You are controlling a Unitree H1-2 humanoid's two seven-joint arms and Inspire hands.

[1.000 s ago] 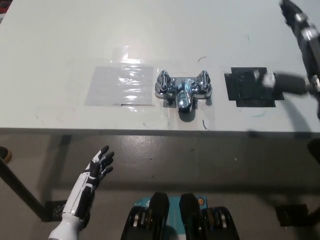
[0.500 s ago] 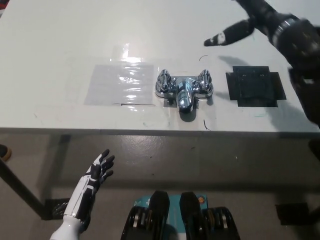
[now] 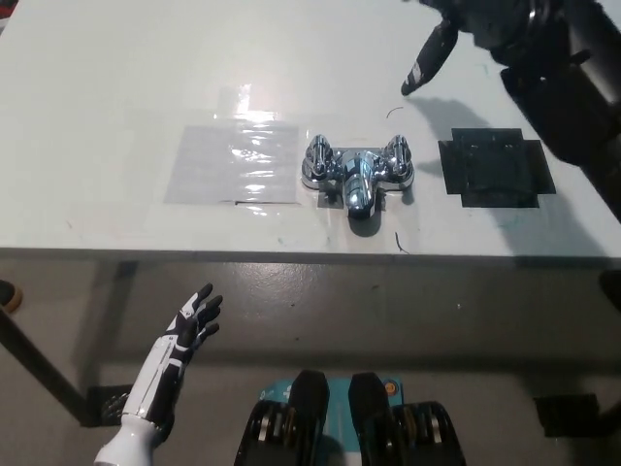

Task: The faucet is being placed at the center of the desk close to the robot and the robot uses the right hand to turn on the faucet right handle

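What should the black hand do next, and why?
Probably come down toward the right handle of the faucet. The right hand hangs over the far part of the desk, holding nothing, well apart from the faucet, so it cannot turn the handle yet. The left hand rests low, off the desk.

place: robot test lab, not a kitchen
evidence: faucet (image 3: 356, 171) on plain white surface (image 3: 116, 78), flanked by clear tape patch (image 3: 233, 163) and black tape patch (image 3: 496, 168)
floor (image 3: 388, 311): bare grey

One chrome faucet (image 3: 356, 175), two handles (image 3: 318, 155), one clear patch (image 3: 233, 163), one black patch (image 3: 496, 168), one desk (image 3: 116, 78)
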